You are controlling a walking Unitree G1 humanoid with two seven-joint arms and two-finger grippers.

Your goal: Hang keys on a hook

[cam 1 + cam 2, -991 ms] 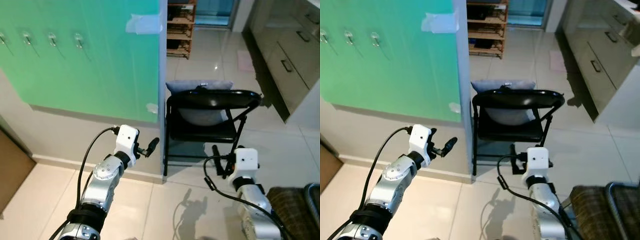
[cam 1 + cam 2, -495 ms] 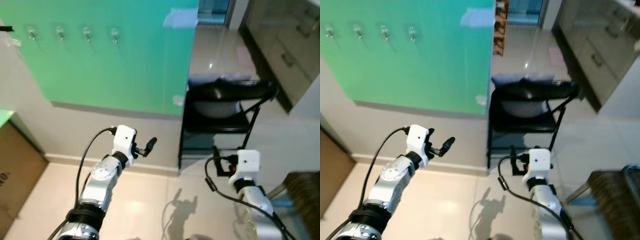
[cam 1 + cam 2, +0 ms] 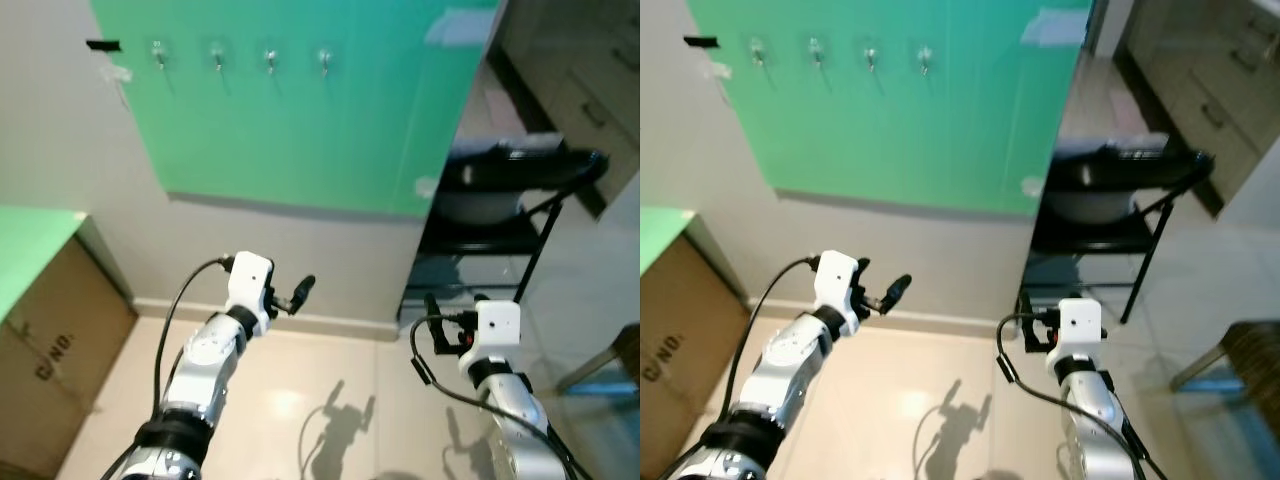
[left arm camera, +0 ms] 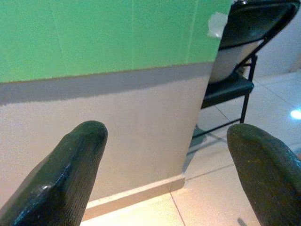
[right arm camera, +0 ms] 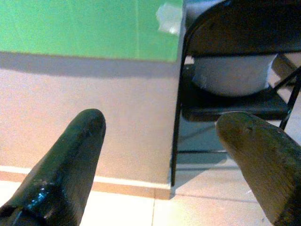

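Four hooks (image 3: 240, 60) on the green panel (image 3: 300, 120) have swung across my view; left end effector (image 4: 164, 174) and right end effector (image 5: 160, 165) gape empty, no keys visible.

- The green panel (image 3: 300, 120) is seen as smooth and matt, with four small shiny metal hooks (image 3: 270, 60) fixed along its top.
- The wall (image 4: 117, 127) below is finished in a fine, rough plaster.
- The floor tiles (image 3: 330, 400) are glossy and reflective.
- The folding chair (image 3: 510, 190) is framed in black painted metal.
- A cardboard box (image 3: 50, 330) is shown matt brown.
- Gripper fingers (image 4: 70, 174) are covered in black, finely textured rubber.
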